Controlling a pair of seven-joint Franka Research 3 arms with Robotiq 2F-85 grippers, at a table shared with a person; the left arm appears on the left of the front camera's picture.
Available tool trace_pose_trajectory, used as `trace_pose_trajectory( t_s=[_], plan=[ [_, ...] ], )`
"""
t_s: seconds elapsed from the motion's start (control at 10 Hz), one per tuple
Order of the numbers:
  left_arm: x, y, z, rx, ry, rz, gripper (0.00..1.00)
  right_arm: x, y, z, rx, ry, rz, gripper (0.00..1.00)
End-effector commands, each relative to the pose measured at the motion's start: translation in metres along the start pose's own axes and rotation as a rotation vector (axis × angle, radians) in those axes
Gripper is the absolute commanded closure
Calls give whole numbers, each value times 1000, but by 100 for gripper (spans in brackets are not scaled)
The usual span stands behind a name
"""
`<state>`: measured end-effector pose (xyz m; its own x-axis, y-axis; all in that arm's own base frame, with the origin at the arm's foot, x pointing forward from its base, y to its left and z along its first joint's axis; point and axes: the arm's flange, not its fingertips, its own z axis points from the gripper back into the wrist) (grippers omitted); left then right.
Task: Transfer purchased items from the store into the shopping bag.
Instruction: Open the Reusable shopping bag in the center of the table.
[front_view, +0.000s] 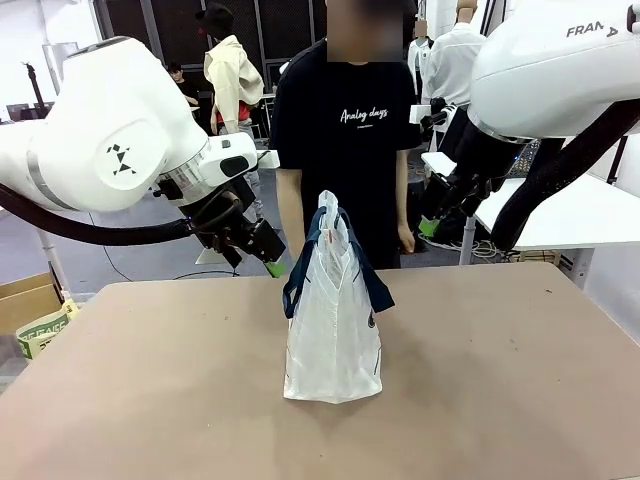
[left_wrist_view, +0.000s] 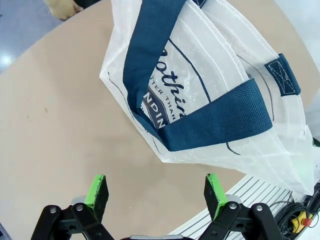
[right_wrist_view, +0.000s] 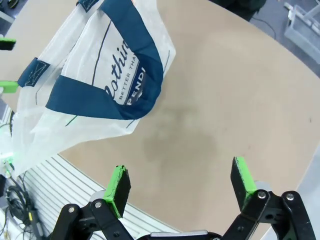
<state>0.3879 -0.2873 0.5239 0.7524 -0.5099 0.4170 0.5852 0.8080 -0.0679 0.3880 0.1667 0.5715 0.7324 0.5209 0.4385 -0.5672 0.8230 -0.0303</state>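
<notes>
Left claw (left_wrist_view: 155, 189): wide open, nothing between its green pads (left_wrist_view: 97, 184), bare tan surface (left_wrist_view: 55, 125) under the gap. The shopping bag (left_wrist_view: 210, 75) sits ahead of this claw and off to its upper right in the left wrist view. It is clear of the fingertips, not touching. Navy straps (left_wrist_view: 220, 122) cross the bag's whitish plastic, with navy lettering (left_wrist_view: 170, 95) partly readable between them.

Right claw (right_wrist_view: 182, 181): also wide open and holding nothing, with surface showing between its fingers. From this claw the bag lies ahead and to the upper left, apart from the pads. One strap loops over the printed oval logo (right_wrist_view: 131, 92). The near edge of the surface and a ribbed grey strip run just in front of this claw's left finger.

Front view: both claws hang in the air above the far part of the surface, one on each side of the bag. The bag stands upright below and between them, nearer the left claw than the right. Its mouth is bunched up at the top and its straps droop down both sides. A person (front_view: 345, 130) in a black printed T-shirt stands beyond both claws, right behind the bag, with one hand (front_view: 405, 240) hanging at their side. A cardboard box (front_view: 25, 298) sits off the surface, low and outward of the left claw.
</notes>
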Motion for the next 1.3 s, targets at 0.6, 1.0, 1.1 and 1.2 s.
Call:
trace_pose_trajectory(
  t_s=[0.6,1.0,1.1,1.2],
  plan=[
    [63,-15,43,-51,112,210,0,91,11,-11,92,36,-169,0],
    [90,-24,31,-223,134,362,0,160,7,-53,121,74,-227,0],
    [77,-22,42,-120,147,287,0,129,8,-35,110,34,-208,0],
    [77,-22,42,-120,147,287,0,129,8,-35,110,34,-208,0]
  ],
)
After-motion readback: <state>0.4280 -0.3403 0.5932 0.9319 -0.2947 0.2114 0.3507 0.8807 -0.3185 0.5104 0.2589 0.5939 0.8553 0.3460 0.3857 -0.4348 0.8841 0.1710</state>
